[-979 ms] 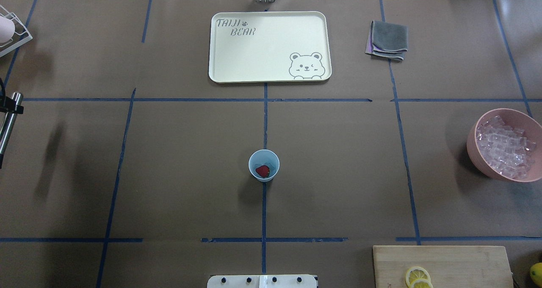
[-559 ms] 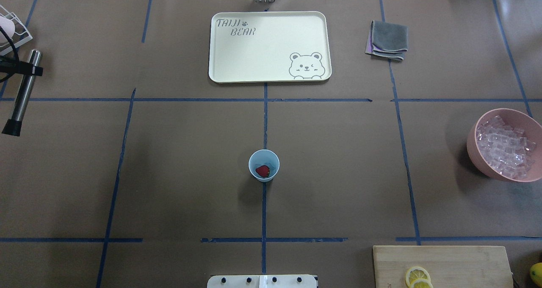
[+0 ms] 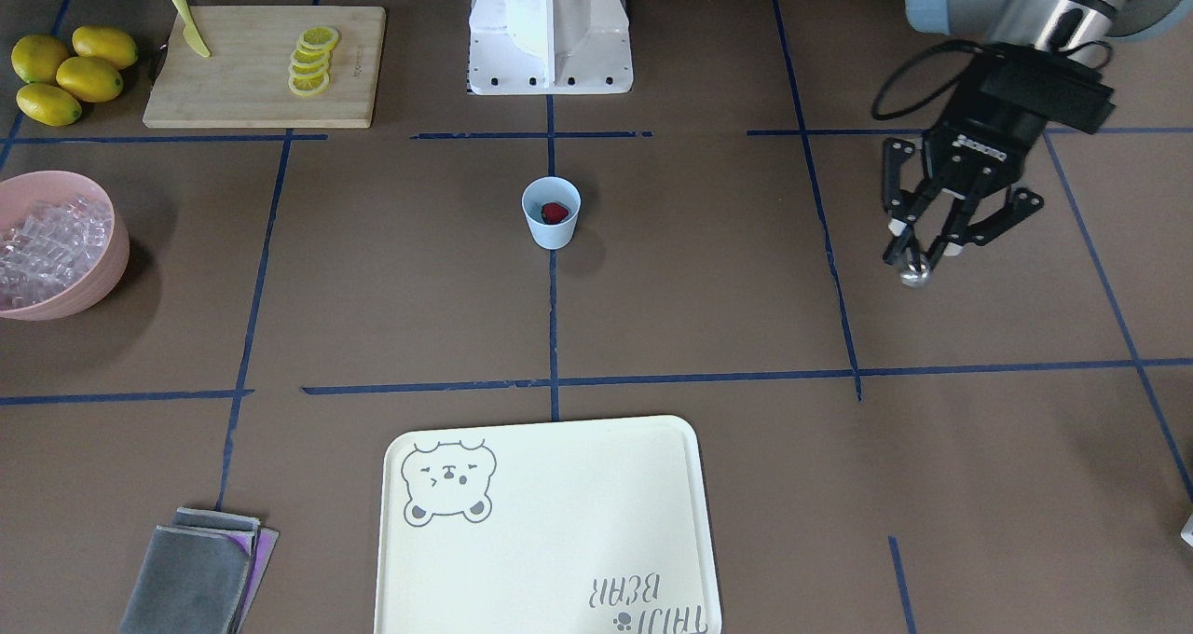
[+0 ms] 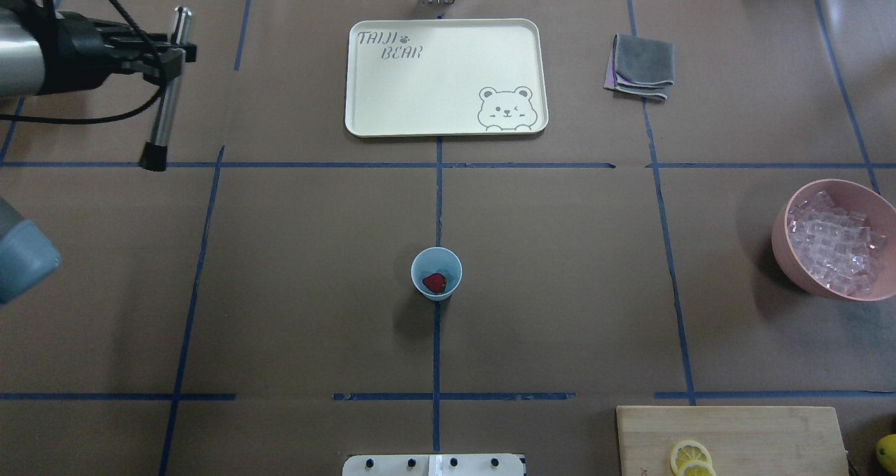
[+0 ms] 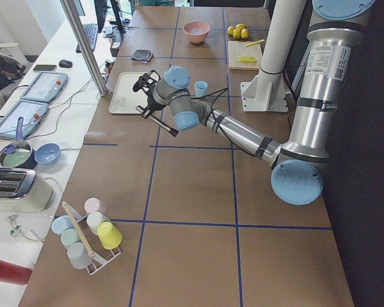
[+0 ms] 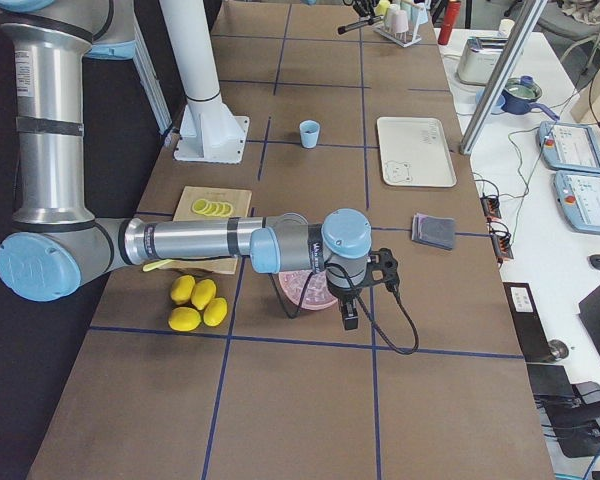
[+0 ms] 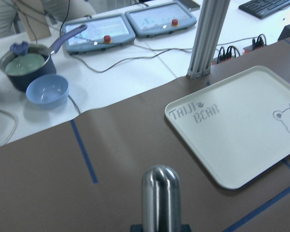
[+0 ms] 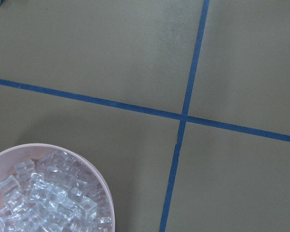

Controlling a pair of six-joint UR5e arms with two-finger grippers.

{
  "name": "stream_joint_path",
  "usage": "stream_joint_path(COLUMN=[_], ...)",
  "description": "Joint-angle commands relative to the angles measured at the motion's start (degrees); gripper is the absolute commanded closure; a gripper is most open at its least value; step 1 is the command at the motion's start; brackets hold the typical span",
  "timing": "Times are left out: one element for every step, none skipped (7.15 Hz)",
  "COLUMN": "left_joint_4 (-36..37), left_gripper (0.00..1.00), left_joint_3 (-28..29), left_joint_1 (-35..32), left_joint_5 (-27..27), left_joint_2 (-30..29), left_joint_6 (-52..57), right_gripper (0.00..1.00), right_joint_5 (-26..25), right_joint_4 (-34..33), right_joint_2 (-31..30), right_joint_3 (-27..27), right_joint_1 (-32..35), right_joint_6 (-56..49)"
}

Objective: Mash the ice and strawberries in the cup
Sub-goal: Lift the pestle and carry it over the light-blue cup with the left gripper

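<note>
Steel muddler (image 4: pixel 162 105) gripped by left hand (image 3: pixel 920 250), well apart from cup (image 3: pixel 550 233), near tray (image 4: pixel 448 77); right hand (image 6: pixel 349 320) empty

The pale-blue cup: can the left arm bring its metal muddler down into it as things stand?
Probably yes. The cup stands alone with an open top, and only bare table lies between it and the left gripper holding the muddler.

"TAIJI BEAR" printed on cream tray (image 4: pixel 448 91)
</note>
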Motion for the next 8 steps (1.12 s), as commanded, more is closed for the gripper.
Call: stream_joint_path(left_joint_4=[-7.7, -14.1, -20.8, -25.9, -30.2, -34.7, -40.4, -45.2], left_gripper=[1.00, 1.00, 1.00, 1.00, 1.00, 1.00, 1.00, 1.00], left_joint_3=[-2.4, -1.8, -1.6, -1.6, 0.5, 5.3, 10.1, 12.8], left_joint_1=[11.7, 15.5, 19.8, 24.8, 30.0, 32.9, 33.7, 33.7], left_joint_5=[15.9, 20.2, 25.8, 31.4, 36.4, 41.1, 42.9, 43.0], left_joint_2=[-1.8, -1.8, -2.2, -2.9, -4.7, -7.7, -9.1, -9.1], left_joint_6=[-5.7, -6.4, -6.5, -6.5, -6.4, -6.2, -6.0, -5.7], right_gripper=[0.01, 0.01, 0.01, 0.01, 0.01, 0.01, 0.01, 0.01], right_joint_5=[0.0, 0.0, 0.0, 0.0, 0.0, 0.0, -0.1, -0.2], right_joint_4=[0.0, 0.0, 0.0, 0.0, 0.0, 0.0, 0.0, 0.0], right_joint_2=[0.0, 0.0, 0.0, 0.0, 0.0, 0.0, -0.1, -0.1], right_joint_3=[0.1, 0.0, 0.0, 0.0, 0.1, 0.6, 0.6, 0.6], right_joint_1=[0.0, 0.0, 0.0, 0.0, 0.0, 0.0, 0.0, 0.0], right_joint_6=[0.1, 0.0, 0.0, 0.1, 0.1, 0.0, -0.1, -0.1])
